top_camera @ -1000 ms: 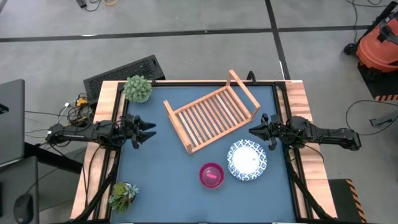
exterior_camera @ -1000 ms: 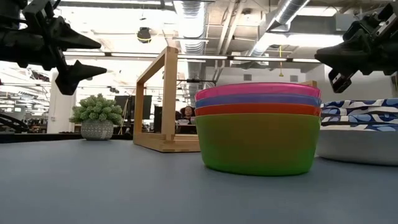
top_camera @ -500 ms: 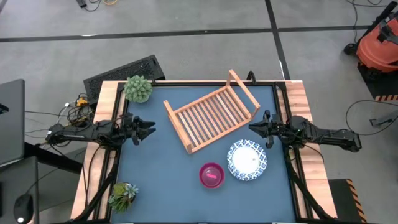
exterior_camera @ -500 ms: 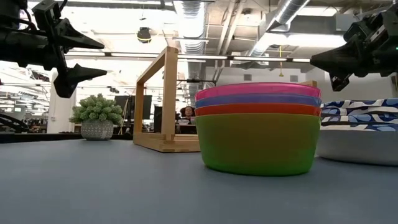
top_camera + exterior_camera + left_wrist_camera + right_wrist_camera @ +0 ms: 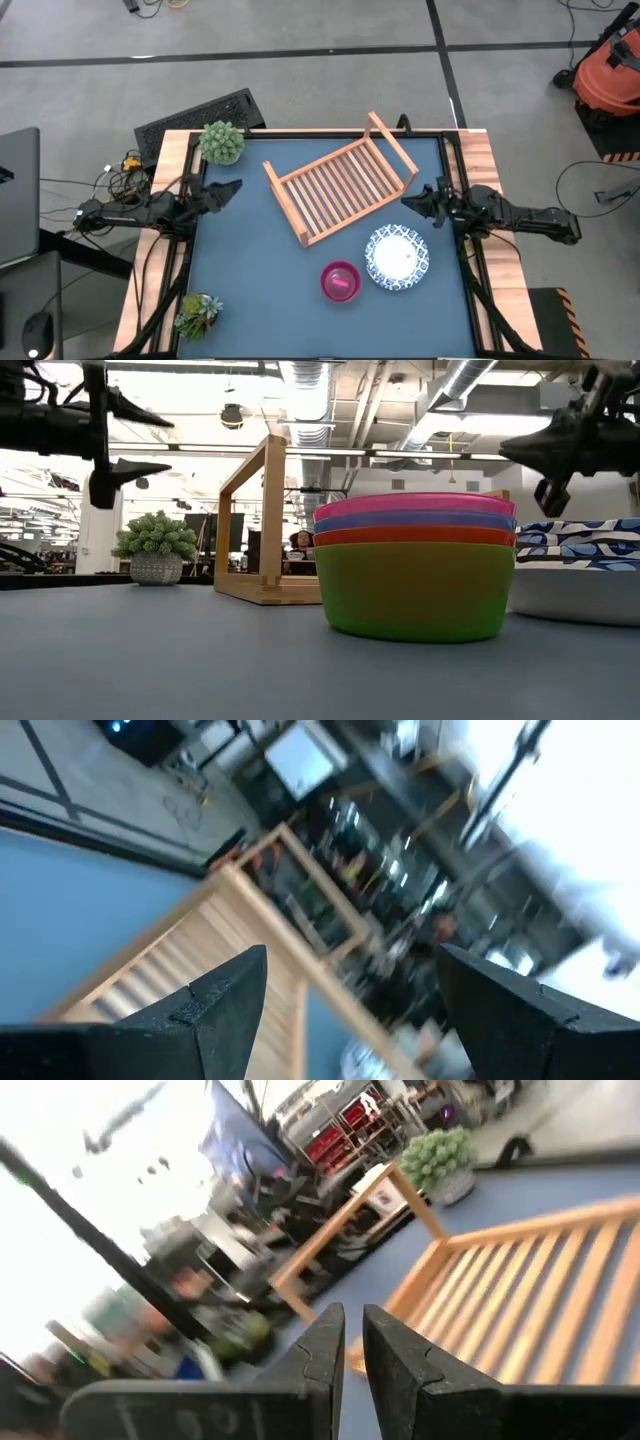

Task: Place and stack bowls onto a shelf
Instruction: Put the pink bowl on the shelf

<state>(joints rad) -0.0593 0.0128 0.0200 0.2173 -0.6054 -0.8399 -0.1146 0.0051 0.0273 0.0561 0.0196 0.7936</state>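
The wooden slatted shelf (image 5: pixel 340 190) lies askew on the far middle of the blue table, one end frame upright (image 5: pixel 250 520). A nested stack of small bowls (image 5: pixel 340 281), pink on top and green at the bottom (image 5: pixel 415 595), stands on the near middle. To its right stand the white bowls with blue patterned rims (image 5: pixel 398 257). My left gripper (image 5: pixel 228 190) hovers open above the table's left side, left of the shelf (image 5: pixel 200 970). My right gripper (image 5: pixel 406 203) hovers shut at the right side, just beyond the white bowls, its fingers (image 5: pixel 325 1340) pointing at the shelf.
A spiky potted plant (image 5: pixel 221 143) stands at the far left corner and another (image 5: pixel 198 312) at the near left corner. A black panel (image 5: pixel 200 115) lies beyond the far left edge. Bare blue table (image 5: pixel 250 260) stretches between the left arm and the bowls.
My left gripper has risen a little, shifted toward the far edge and rolled about its own axis, staying open. My right gripper has barely shifted but rolled too. Bowls and shelf have stayed where they were.
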